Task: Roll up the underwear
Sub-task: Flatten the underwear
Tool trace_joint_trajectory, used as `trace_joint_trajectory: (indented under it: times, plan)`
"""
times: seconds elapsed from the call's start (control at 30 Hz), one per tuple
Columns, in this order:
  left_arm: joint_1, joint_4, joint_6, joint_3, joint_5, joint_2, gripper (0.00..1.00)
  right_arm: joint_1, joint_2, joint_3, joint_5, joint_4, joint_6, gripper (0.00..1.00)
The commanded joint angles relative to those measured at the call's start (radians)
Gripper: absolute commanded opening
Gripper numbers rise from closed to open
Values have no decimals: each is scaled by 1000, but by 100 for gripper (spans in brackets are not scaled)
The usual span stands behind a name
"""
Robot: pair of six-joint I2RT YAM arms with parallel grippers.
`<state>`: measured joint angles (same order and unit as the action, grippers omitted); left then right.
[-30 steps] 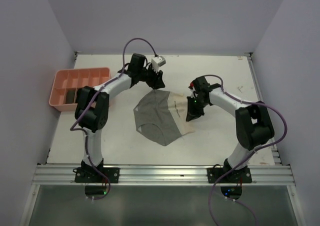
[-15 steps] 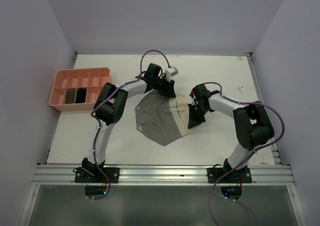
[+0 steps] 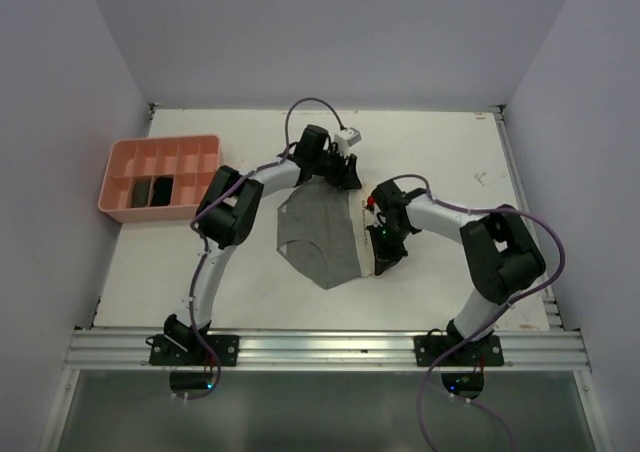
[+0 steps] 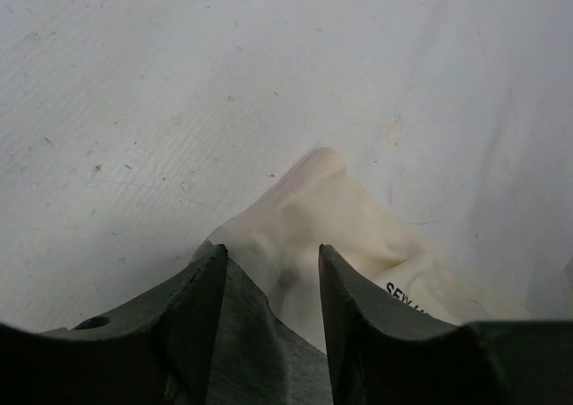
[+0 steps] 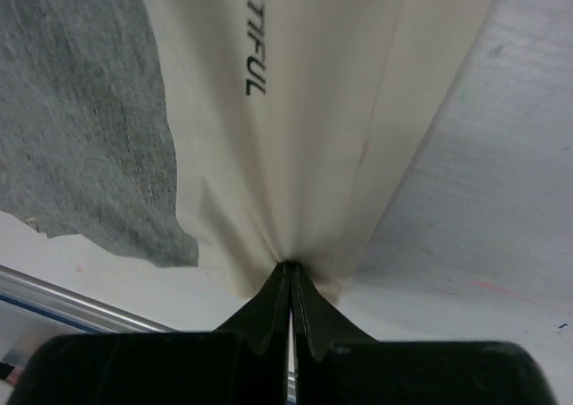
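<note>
A white table (image 3: 450, 162) inside pale walls carries the underwear (image 3: 318, 234), spread flat between the two arms in the top view. Its long axis runs from far to near and its pointed tip faces the arm bases. The cream band (image 3: 365, 234) lies along the side nearer the right gripper (image 3: 381, 262), which meets that band's near end. The left gripper (image 3: 343, 175) sits at the garment's far corner. Well off beyond the left arm, a pink tray (image 3: 165, 140) holds black rolls (image 3: 150, 189). A second ago the cream band spread wider toward the right arm; it is now drawn into a narrow strip against the grey, the right gripper has come nearer the bases, and the left gripper has shifted along the far edge. From the left wrist, the left gripper (image 4: 270, 253) has its fingers (image 4: 192, 320) apart, with the underwear's (image 4: 313, 217) cream corner poking out just beyond the tips and grey cloth lying between them. From the right wrist, the right gripper (image 5: 291, 267) is pinched together on the underwear's (image 5: 313, 109) cream edge, with folds fanning away from the tips and the grey panel (image 5: 81, 109) off to one side.
</note>
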<state>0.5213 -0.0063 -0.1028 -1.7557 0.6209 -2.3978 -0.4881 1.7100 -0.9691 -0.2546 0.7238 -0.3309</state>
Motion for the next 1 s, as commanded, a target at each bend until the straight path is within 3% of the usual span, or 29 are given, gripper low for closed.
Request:
trace_joint_trajectory:
  times: [0.0,0.17,0.3,0.6,0.77,0.97]
  plan:
    - [-14,104,-25,42,62,32,52,-26,-65,-2,-5,51,26,5]
    - [-26,193,-6,131,161,198,58,-26,-145,-89,-3,48,12,15]
    - [-61,180,-20,185,212,355,59,-26,-177,-169,70,42,-23,15]
    - [-154,-86,150,498,146,583,57,17,-17,-304,209,-17,-118,11]
    - [-201,-153,212,619,122,600,54,59,118,-365,166,-99,-126,11]
    - [-221,-261,242,602,71,499,50,89,209,-390,147,-83,-70,9]
